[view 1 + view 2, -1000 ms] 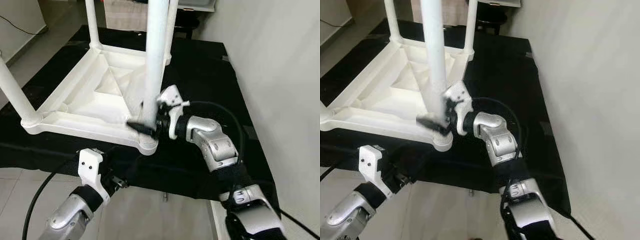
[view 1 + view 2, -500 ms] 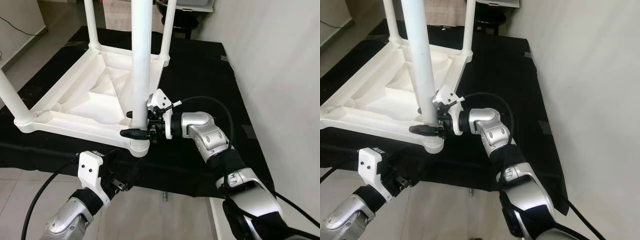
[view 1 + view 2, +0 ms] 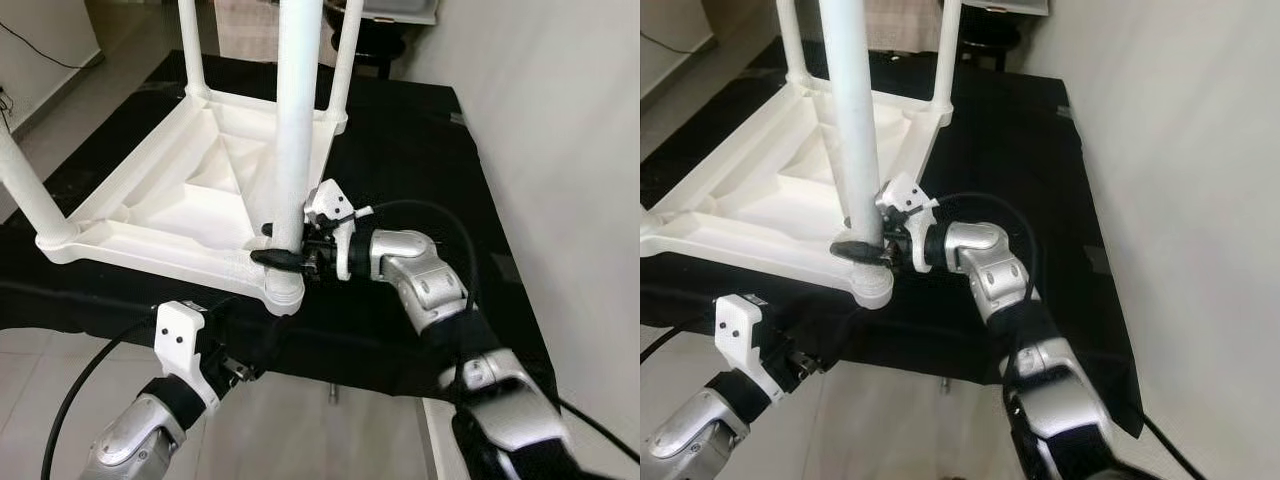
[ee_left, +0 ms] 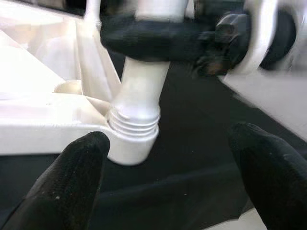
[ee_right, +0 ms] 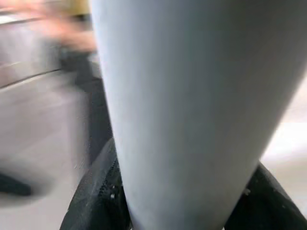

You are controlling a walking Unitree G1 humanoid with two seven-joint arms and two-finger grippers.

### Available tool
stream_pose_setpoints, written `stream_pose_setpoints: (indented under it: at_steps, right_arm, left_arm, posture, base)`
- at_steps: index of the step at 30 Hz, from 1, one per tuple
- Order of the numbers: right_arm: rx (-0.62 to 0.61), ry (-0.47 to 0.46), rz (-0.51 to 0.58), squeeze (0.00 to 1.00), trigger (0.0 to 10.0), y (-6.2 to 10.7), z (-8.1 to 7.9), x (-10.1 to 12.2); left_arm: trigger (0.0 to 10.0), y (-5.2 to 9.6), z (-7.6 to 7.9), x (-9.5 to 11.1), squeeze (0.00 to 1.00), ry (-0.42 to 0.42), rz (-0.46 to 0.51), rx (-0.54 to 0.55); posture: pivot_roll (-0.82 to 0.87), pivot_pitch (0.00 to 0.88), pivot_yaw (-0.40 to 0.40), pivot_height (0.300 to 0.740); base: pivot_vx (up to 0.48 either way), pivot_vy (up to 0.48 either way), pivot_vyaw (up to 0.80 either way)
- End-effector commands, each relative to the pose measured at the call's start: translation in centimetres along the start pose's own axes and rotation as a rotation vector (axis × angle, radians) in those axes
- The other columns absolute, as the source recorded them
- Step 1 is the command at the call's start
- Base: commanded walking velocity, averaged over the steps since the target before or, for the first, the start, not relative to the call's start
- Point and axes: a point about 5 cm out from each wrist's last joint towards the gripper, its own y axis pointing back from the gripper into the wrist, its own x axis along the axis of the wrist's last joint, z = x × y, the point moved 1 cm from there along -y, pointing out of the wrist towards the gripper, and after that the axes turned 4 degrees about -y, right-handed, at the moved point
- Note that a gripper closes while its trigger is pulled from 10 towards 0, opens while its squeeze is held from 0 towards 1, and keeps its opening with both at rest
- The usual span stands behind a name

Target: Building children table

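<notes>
Table top [image 3: 170, 215] lies upside down on the black mat [image 3: 400, 150], all four legs standing in their corners. My right gripper [image 3: 283, 255] is clamped low on the near leg [image 3: 297, 120]; threads showing, so I judge seating unfinished. Left gripper [image 4: 168, 182] is held spread in front of the edge.

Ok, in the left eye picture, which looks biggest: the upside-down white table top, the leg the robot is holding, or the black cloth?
1. black cloth, spreading widest under everything
2. white table top
3. table leg gripped by the right pincer; it looks extra thick because it rises toward the camera and is cut off at the picture's top.
</notes>
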Motion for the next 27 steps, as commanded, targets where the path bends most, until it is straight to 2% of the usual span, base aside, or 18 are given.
stream_pose_setpoints:
  at_steps: [1, 2, 6, 9, 10, 11, 12, 14, 15, 16, 17, 18, 21, 23, 25, 26, 27]
  right_arm:
    - [-0.29, -0.024, -0.221, 0.0, 0.0, 2.7, 1.7, -4.9]
    - [-0.303, -0.017, -0.194, 0.0, 0.0, 3.1, 1.1, -4.9]
    - [-0.333, -0.015, -0.163, 0.0, 0.0, 3.0, 1.4, -4.3]
    - [-0.303, -0.032, -0.169, 0.0, 0.0, 2.1, 1.3, -4.0]
    - [-0.277, -0.01, -0.194, 0.0, 3.6, 1.6, 1.0, -3.9]
    - [-0.277, -0.01, -0.194, 0.0, 3.6, 1.6, 1.0, -3.9]
    - [-0.264, 0.008, -0.213, 0.0, 10.0, 1.5, 1.0, -3.9]
    - [-0.263, 0.005, -0.215, 0.0, 10.0, 1.5, 0.8, -3.7]
    - [-0.239, 0.0, -0.206, 0.39, 10.0, 1.3, 0.6, -3.3]
    - [-0.229, -0.005, -0.199, 0.39, 10.0, 1.3, 0.3, -3.0]
    - [-0.182, -0.031, -0.164, 1.0, 10.0, 1.0, -0.1, -2.3]
    - [-0.132, -0.044, -0.136, 1.0, 10.0, 0.8, -0.4, -1.8]
    - [0.149, 0.069, -0.056, 1.0, 10.0, 0.1, -1.7, 0.0]
    - [0.198, 0.088, -0.052, 1.0, 10.0, 0.1, -1.8, 0.3]
    - [0.317, 0.151, -0.035, 1.0, 10.0, 0.1, -1.8, 1.0]
    - [0.317, 0.151, -0.035, 1.0, 10.0, 0.1, -1.8, 1.0]
    - [0.374, 0.173, -0.038, 1.0, 10.0, 0.0, -1.7, 1.3]
  left_arm:
    - [10.0, 0.1, -0.2, -0.5, 0.0, 0.016, -0.024, -0.004]
    - [10.0, 0.1, -0.2, -0.6, 0.0, 0.014, -0.026, -0.005]
    - [10.0, -0.1, -0.4, -0.7, 0.0, 0.014, -0.027, -0.006]
    - [10.0, -0.3, -0.6, -0.7, 0.0, 0.016, -0.026, -0.008]
    - [10.0, -0.3, -0.7, -0.7, 0.0, 0.011, -0.022, 0.002]
    - [10.0, -0.3, -0.7, -0.7, 0.0, 0.011, -0.022, 0.002]
    - [10.0, -0.3, -0.7, -0.7, 0.0, 0.01, -0.019, 0.007]
    - [10.0, -0.3, -0.7, -0.6, 0.0, 0.009, -0.017, 0.01]
    - [10.0, -0.3, -0.7, -0.6, 0.0, 0.009, -0.016, 0.011]
    - [10.0, -0.3, -0.7, -0.6, 0.0, 0.009, -0.016, 0.011]
    - [10.0, -0.3, -0.6, -0.6, 0.0, 0.01, -0.015, 0.01]
    - [10.0, -0.3, -0.6, -0.6, 0.0, 0.011, -0.015, 0.009]
    - [10.0, -0.3, -0.5, -0.5, 0.0, 0.014, -0.015, 0.003]
    - [10.0, -0.3, -0.5, -0.5, 0.0, 0.015, -0.015, 0.003]
    - [10.0, -0.3, -0.4, -0.5, 0.0, 0.016, -0.015, 0.001]
    - [10.0, -0.3, -0.4, -0.5, 0.0, 0.016, -0.015, 0.001]
    - [10.0, -0.3, -0.3, -0.5, 0.0, 0.017, -0.014, 0.0]
  posture:
    - [-0.01, 0.134, -0.096, 0.74]
    - [-0.01, 0.127, -0.095, 0.74]
    - [-0.02, 0.111, -0.088, 0.74]
    - [-0.01, 0.105, -0.095, 0.74]
    - [-0.01, 0.105, -0.096, 0.74]
    - [-0.01, 0.105, -0.096, 0.74]
    - [-0.01, 0.106, -0.099, 0.74]
    - [-0.01, 0.107, -0.099, 0.74]
    - [-0.01, 0.107, -0.099, 0.74]
    - [-0.01, 0.107, -0.099, 0.74]
    - [-0.01, 0.112, -0.099, 0.74]
    - [-0.01, 0.112, -0.099, 0.74]
    - [0.0, 0.119, -0.093, 0.74]
    - [0.0, 0.119, -0.093, 0.74]
    - [0.01, 0.122, -0.096, 0.74]
    - [0.01, 0.122, -0.096, 0.74]
    - [0.02, 0.125, -0.098, 0.74]
  base:
    - [0.0, 0.0, 0.0]
    - [0.0, 0.0, 0.0]
    - [0.0, 0.0, 0.0]
    - [0.0, 0.0, 0.0]
    - [0.0, 0.0, 0.0]
    - [0.0, 0.0, 0.0]
    - [0.0, 0.0, 0.0]
    - [0.0, 0.0, 0.0]
    - [0.0, 0.0, 0.0]
    - [0.0, 0.0, 0.0]
    - [0.0, 0.0, 0.0]
    - [0.0, 0.0, 0.0]
    - [0.0, 0.0, 0.0]
    - [0.0, 0.0, 0.0]
    - [0.0, 0.0, 0.0]
    - [0.0, 0.0, 0.0]
    - [0.0, 0.0, 0.0]
